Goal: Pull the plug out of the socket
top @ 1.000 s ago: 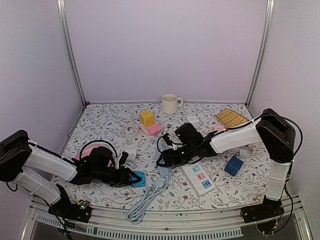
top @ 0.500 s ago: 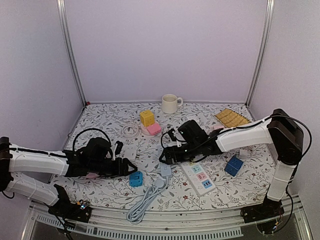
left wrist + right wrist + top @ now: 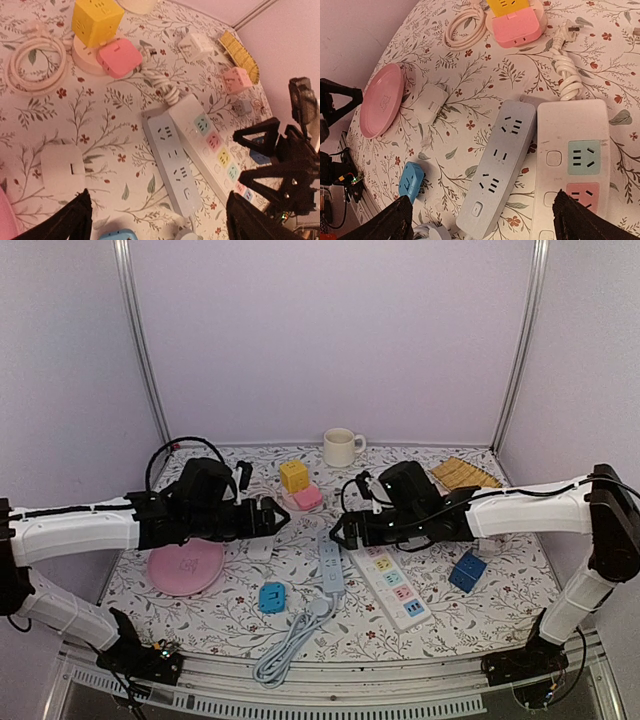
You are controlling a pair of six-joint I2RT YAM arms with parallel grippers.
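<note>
On the floral bench [image 3: 455, 632], the blue plug [image 3: 272, 596] lies unplugged, just left of the grey power strip [image 3: 330, 564], near its cord end. Left tool [image 3: 272, 519] and right tool [image 3: 340, 530] flank the strip's far end, both spread wide, gripping nothing.

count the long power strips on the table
2: a grey strip lying centre front, and a white strip with coloured sockets right beside it, on its right. None looks hidden.

A robot test booth, likely a lab: plain lilac walls [image 3: 330, 330], metal posts [image 3: 143, 360], a floral tablecloth [image 3: 230, 618] strewn with power strips [image 3: 395, 590], left arm [image 3: 80, 528] and right arm [image 3: 525, 508] bolted to a front rail [image 3: 330, 702].
</note>
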